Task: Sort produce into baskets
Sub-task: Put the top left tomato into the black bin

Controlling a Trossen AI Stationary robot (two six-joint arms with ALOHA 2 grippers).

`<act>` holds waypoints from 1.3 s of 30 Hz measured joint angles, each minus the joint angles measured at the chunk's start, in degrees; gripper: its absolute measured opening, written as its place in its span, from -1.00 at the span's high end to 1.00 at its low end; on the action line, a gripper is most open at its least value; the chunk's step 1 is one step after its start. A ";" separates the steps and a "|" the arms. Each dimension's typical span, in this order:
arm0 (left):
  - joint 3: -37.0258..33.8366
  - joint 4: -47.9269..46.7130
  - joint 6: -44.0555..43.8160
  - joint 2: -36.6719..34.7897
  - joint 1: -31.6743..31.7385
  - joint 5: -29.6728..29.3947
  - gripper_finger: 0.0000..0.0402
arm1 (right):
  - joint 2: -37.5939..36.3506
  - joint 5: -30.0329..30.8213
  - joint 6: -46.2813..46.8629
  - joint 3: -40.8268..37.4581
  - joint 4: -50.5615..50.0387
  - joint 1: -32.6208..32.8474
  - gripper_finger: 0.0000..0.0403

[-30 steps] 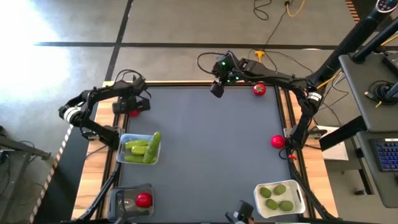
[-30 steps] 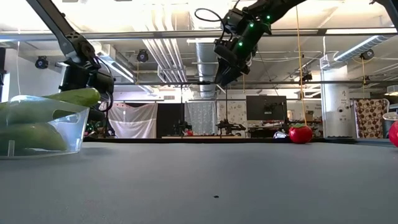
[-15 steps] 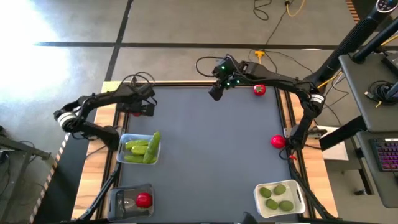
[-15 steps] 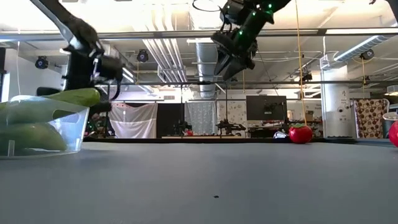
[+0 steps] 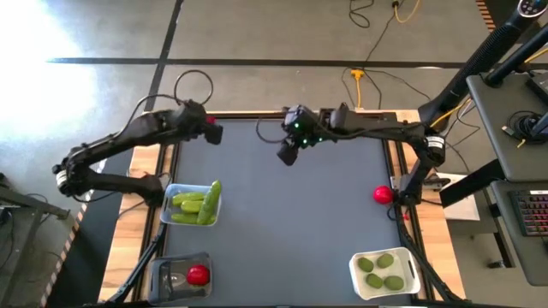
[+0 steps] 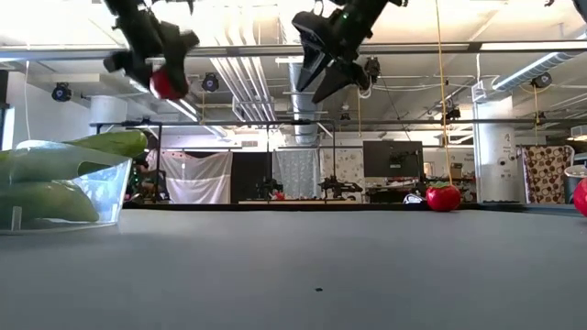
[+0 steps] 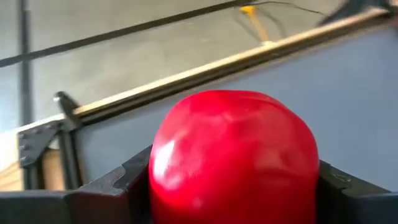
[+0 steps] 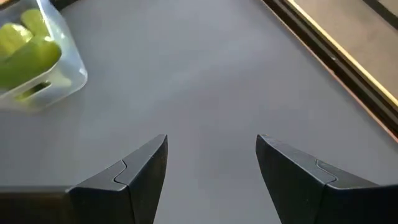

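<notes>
My left gripper (image 5: 208, 130) hangs high over the table's far left corner, shut on a red tomato (image 7: 233, 149), which also shows in the low view (image 6: 165, 82). My right gripper (image 5: 285, 156) is up over the far middle of the table, open, with nothing between its fingers (image 8: 211, 155). A second tomato (image 5: 382, 195) lies on the mat near the right edge. A third tomato (image 6: 444, 196) lies at the far right. The clear basket (image 5: 168, 198) holds cucumbers (image 5: 199, 204). The dark basket (image 5: 163, 275) holds a tomato (image 5: 198, 275). The white basket (image 5: 355, 272) holds limes (image 5: 383, 270). My left gripper pinches the tomato between its two fingers (image 7: 118, 186), one on each side (image 7: 163, 177) of its round body. The fingers slant downward. The tomato is lifted well clear of the table.
The middle of the dark mat (image 5: 291, 222) is bare. Wooden rails (image 5: 394, 162) run along the table's sides. The clear basket (image 6: 64, 188) stands close at the left of the low view.
My left gripper has risen from the mat at the far left corner with the tomato in its fingers, swinging toward the table's right and rolling as it rose. My right gripper has moved toward the table's left and near side, staying open.
</notes>
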 joint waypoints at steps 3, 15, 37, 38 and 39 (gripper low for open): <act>1.33 -3.84 -2.52 -1.93 -7.72 0.01 -0.20 | 0.00 1.01 0.04 -0.17 -0.26 2.32 -0.18; 1.34 -10.71 -33.66 -7.73 -54.75 5.31 -0.20 | 0.02 3.36 4.17 -1.91 -8.52 18.28 -0.18; 2.14 -12.48 -57.77 16.62 -80.49 22.11 -0.22 | 0.09 15.99 40.94 -12.73 -3.80 43.62 -0.18; 2.51 -12.45 -56.79 17.89 -81.09 22.77 -0.22 | 0.09 16.05 42.46 -12.99 -3.77 43.20 -0.18; 2.91 -12.47 -56.30 19.25 -81.75 23.32 -0.22 | 0.09 16.14 43.72 -13.27 -3.49 42.64 -0.18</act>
